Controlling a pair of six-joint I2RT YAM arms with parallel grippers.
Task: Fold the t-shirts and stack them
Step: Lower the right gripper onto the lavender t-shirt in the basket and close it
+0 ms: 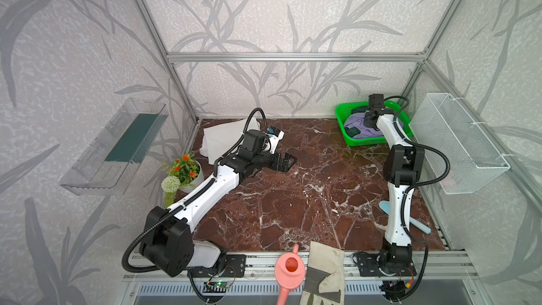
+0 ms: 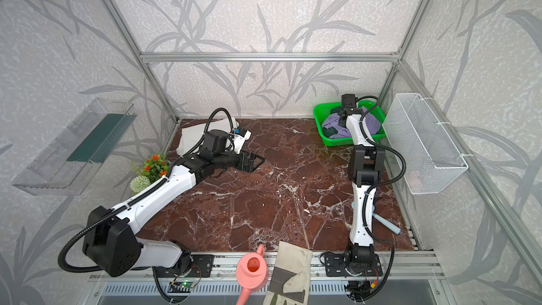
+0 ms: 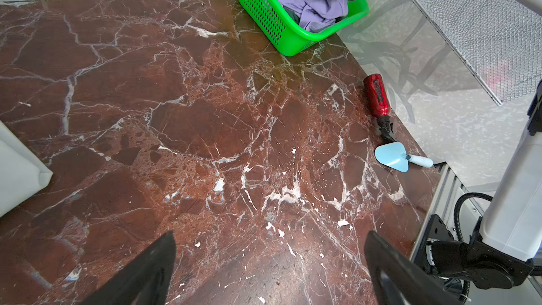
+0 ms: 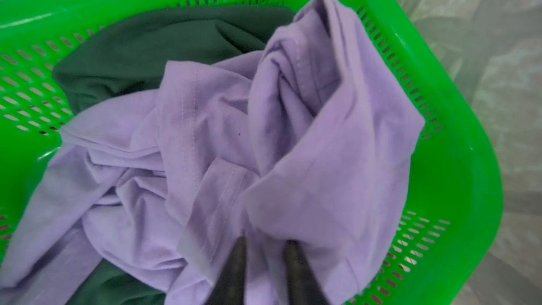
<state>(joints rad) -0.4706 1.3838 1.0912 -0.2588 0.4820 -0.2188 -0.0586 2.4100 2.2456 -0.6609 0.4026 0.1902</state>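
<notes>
Your right gripper [image 4: 265,259] pinches a fold of the lavender t-shirt [image 4: 205,142] inside the green basket [image 4: 454,171] at the table's [image 1: 293,200] 1 o'clock. Your left gripper [image 1: 286,162] hovers wide open and empty, well apart, near 11 o'clock.

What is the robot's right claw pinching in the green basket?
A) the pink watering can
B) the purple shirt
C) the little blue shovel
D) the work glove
B: in the right wrist view, the right gripper has its two fingers closed together on a fold of the purple shirt, which lies crumpled inside the green basket.
</notes>
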